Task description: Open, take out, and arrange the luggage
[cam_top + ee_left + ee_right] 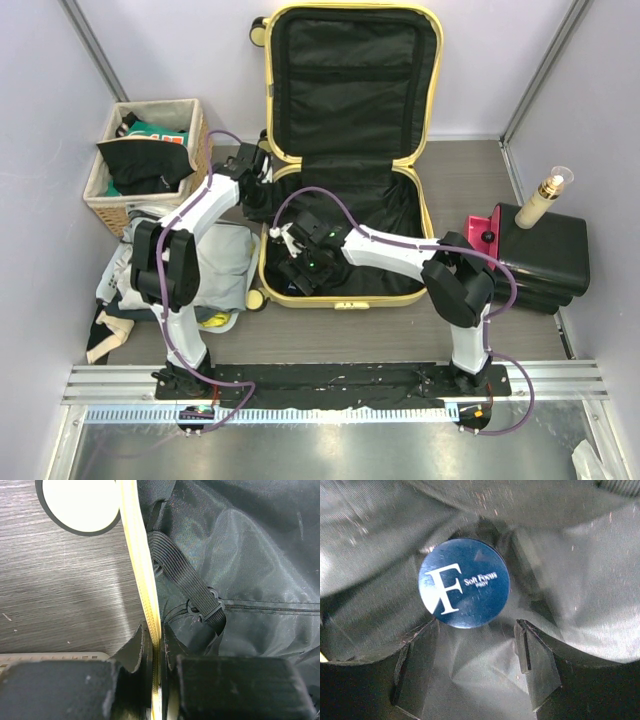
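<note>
Luggage (pixel 428 200) lies open on the counter (pixel 470 170), lower shell flat and lid standing upright at its far side. In the shell's near-left corner the right claw (pixel 477 640) hangs spread over loose black lining, with a round blue disc (pixel 464 582) just beyond its fingertips and not gripped. Farther back, at the luggage's left edge near the hinge, the left claw (pixel 156 645) is pressed together on the yellow rim, one finger outside and one inside. The shell looks stiff and bulky while the lining looks soft and slick, so that firm rim seems the surest hold.
</note>
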